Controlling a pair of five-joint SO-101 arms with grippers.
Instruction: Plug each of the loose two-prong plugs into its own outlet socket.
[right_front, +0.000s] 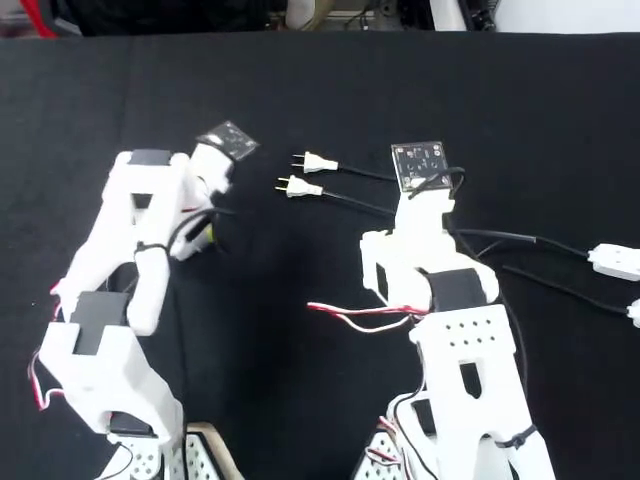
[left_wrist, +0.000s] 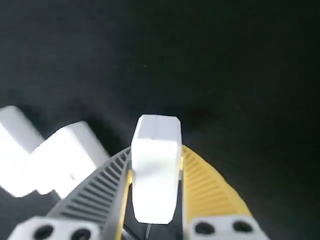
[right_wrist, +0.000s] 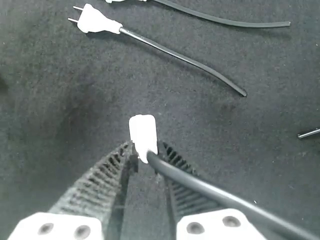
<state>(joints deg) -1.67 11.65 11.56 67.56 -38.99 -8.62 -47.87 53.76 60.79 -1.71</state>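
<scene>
On the left of the high view, the left gripper (right_front: 205, 232) is over the black counter (right_front: 330, 80). In the left wrist view its grey and yellow fingers (left_wrist: 210, 185) are clenched on a small white block (left_wrist: 156, 172). The block has flat sides and cut corners. Blurry white shapes (left_wrist: 50, 155) sit beside it, and I cannot tell what they are.

In the middle of the high view, two loose plugs lie side by side on the counter, close but not touching. The upper plug (right_front: 318, 162) and the lower plug (right_front: 300, 186) are both white. Each has two thin metal prongs that point to the left of the frame. A thin black cord (right_wrist: 175, 56) runs away from the back of each plug.

Just right of the plugs stands the right arm (right_front: 440, 290). In the right wrist view the right gripper (right_wrist: 146, 146) has its dark fingers squeezed on a white end piece (right_wrist: 142, 129). The piece sits on a thick black cord (right_wrist: 210, 192). It is near the plugs but apart from them.

At the right edge of the high view, a white outlet socket (right_front: 615, 260) lies on the counter. A second white socket (right_front: 635, 312) lies just below it, cut off by the edge. Both are well apart from the plugs.
</scene>
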